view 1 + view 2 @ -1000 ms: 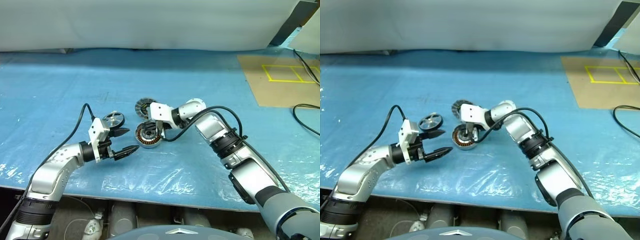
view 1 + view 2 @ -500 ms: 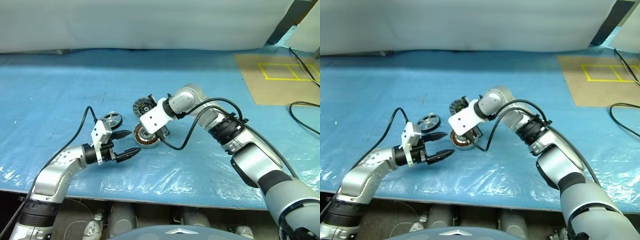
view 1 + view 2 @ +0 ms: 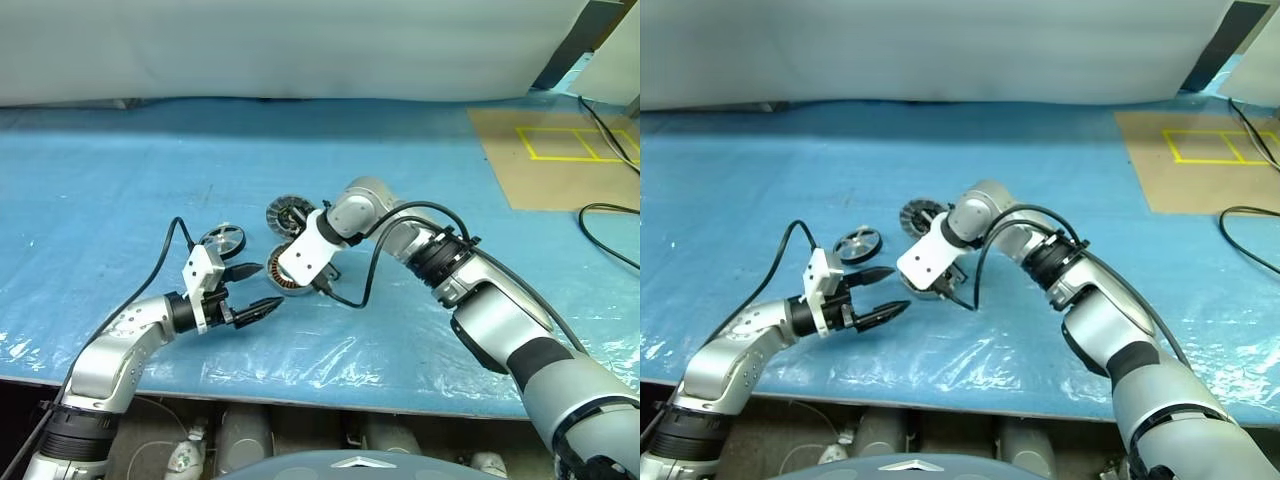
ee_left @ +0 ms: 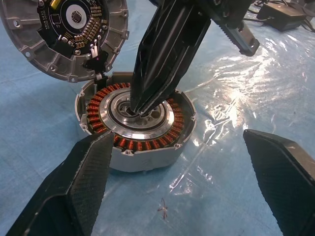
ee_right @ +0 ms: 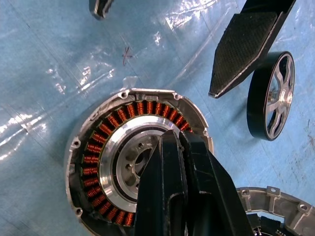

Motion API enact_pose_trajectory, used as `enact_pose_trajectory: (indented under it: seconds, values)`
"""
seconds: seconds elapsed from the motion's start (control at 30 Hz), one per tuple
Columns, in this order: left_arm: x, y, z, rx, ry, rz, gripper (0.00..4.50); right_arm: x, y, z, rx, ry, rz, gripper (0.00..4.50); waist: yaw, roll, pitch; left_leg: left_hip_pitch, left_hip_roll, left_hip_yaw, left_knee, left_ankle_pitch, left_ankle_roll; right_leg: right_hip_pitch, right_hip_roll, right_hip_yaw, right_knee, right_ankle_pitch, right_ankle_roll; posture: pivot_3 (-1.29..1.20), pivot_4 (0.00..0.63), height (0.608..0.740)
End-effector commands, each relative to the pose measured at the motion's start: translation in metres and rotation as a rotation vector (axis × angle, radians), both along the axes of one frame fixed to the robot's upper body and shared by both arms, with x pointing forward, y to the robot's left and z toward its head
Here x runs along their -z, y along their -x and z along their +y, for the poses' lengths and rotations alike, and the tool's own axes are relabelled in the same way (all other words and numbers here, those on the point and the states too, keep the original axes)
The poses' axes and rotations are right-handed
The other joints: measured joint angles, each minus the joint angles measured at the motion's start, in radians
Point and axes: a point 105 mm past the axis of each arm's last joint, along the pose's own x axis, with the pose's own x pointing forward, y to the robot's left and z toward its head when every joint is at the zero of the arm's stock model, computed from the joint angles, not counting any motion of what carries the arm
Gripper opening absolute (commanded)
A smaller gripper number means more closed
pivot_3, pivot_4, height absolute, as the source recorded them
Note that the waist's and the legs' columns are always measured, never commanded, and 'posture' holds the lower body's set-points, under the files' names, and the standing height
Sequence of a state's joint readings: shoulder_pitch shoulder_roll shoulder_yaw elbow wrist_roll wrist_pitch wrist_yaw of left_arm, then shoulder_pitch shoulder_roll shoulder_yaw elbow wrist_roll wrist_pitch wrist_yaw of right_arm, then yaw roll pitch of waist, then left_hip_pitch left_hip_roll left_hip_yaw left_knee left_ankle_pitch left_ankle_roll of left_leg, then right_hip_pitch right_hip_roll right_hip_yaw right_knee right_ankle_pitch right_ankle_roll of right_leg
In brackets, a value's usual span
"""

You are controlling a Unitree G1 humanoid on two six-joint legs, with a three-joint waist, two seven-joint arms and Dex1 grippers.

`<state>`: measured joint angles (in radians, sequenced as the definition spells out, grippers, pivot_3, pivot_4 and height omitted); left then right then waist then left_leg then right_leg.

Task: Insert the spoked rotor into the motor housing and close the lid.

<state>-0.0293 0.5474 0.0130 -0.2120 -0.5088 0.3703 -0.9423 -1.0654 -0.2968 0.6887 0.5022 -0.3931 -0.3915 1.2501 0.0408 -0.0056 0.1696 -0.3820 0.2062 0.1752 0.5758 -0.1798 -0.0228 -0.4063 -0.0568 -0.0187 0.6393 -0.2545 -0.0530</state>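
Left of the motor housing [image 3: 296, 272], the left gripper [image 3: 255, 288] gapes wide, empty; the spoked rotor [image 3: 223, 240] lies nearby. The right gripper [image 4: 140, 109], pinched together, pokes the housing's centre; wrist views reveal copper windings, lid [image 4: 64, 37] touching the housing's rim

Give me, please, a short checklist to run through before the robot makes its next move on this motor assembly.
1. Motor housing upright with its windings exposed: ok.
2. Spoked rotor seated in the housing: not ok, it lies apart on the blue sheet.
3. Lid clear of the housing's opening: ok, it lies beside it.
4. Right gripper clear of the housing: not ok, shut, its tips in the centre.
5. Left gripper ready to grasp: ok, open and empty.
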Motion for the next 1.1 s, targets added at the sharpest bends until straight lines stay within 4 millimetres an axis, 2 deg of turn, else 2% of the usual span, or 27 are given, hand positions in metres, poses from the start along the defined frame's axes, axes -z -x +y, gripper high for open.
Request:
enact_pose_trajectory:
  seconds: [0.03,0.23,0.67,1.1]
  values:
    - [-0.007,0.001,-0.001,0.008,0.003,-0.034,4.42,-0.015,-0.001,0.008,-0.030,-0.029,-0.044,0.02,0.000,0.000,0.000,0.000,0.000,0.000,0.000,0.000,0.000,0.000,0.000,0.000,0.000,0.000,0.000,0.00,0.150,0.740]
    - [-0.005,0.000,0.002,0.005,0.002,-0.033,4.42,-0.008,-0.005,0.004,-0.024,0.006,-0.057,0.02,0.000,0.000,0.000,0.000,0.000,0.000,0.000,0.000,0.000,0.000,0.000,0.000,0.000,0.000,0.000,0.00,0.150,0.740]
    - [-0.010,0.000,-0.007,0.009,0.005,-0.039,4.42,0.000,-0.010,-0.001,-0.034,0.057,-0.085,0.02,0.000,0.000,0.000,0.000,0.000,0.000,0.000,0.000,0.000,0.000,0.000,0.000,0.000,0.000,0.000,0.00,0.150,0.740]
    - [-0.015,-0.003,-0.010,0.003,0.017,-0.048,4.42,-0.002,-0.004,-0.022,-0.087,0.145,-0.096,0.02,0.001,0.000,0.000,-0.001,0.000,0.000,0.001,0.000,0.001,0.000,0.000,0.000,0.000,0.000,0.000,0.00,0.150,0.740]
